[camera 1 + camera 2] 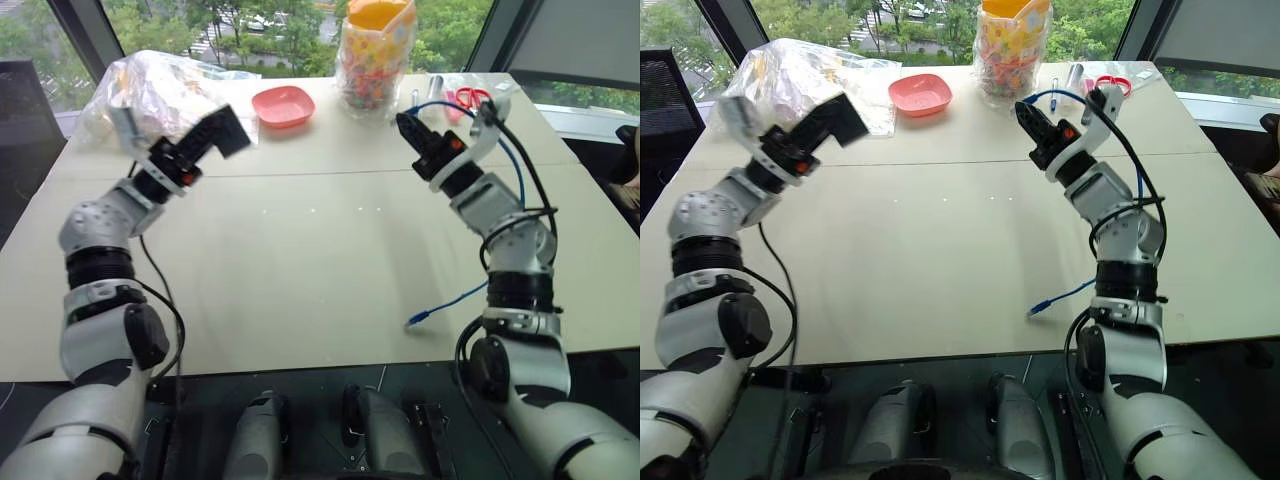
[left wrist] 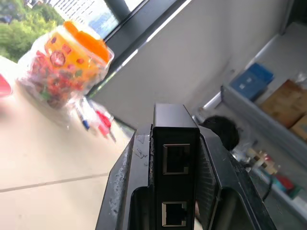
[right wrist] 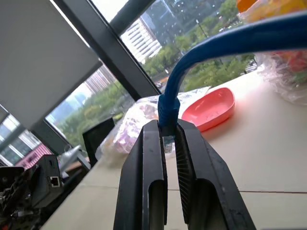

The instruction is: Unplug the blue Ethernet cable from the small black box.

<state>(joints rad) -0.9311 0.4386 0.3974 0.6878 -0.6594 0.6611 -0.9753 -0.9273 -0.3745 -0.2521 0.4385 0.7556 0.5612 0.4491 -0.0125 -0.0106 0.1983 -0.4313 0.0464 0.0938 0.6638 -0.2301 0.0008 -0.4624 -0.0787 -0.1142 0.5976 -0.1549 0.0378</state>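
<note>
On the far left of the table (image 1: 300, 290), a crinkled clear plastic bag (image 1: 160, 85) is lying near the far edge, with the window just behind it. The left gripper (image 1: 232, 128) is hovering above the tabletop in front of that bag, its two fingers clamped tight on the small black box (image 2: 175, 143), which is being held in the air with its ports facing the wrist camera; both ports are showing empty. A pink dish (image 1: 283, 105) is sitting just to the right of the bag, and further right a jar of colourful sweets with an orange lid (image 1: 375, 50) is standing at the far edge. Pens (image 1: 415, 98) and red-handled scissors (image 1: 468, 97) are lying beside the jar on the right.

The right gripper (image 1: 403, 124) is hanging in the air in front of the jar, well apart from the left one, its fingers pinched shut on one plug end of the blue Ethernet cable (image 3: 211, 52). The cable is arching away from the fingertips, looping back behind the right forearm and trailing down to the near right part of the table, where its other plug (image 1: 415, 320) is resting free on the surface close to the near edge.

The wide middle of the table between the two arms is lying bare, giving open room in front of both grippers, while the clutter is crowding only the far edge. On the right, the table's edge is running close beside the right arm.
</note>
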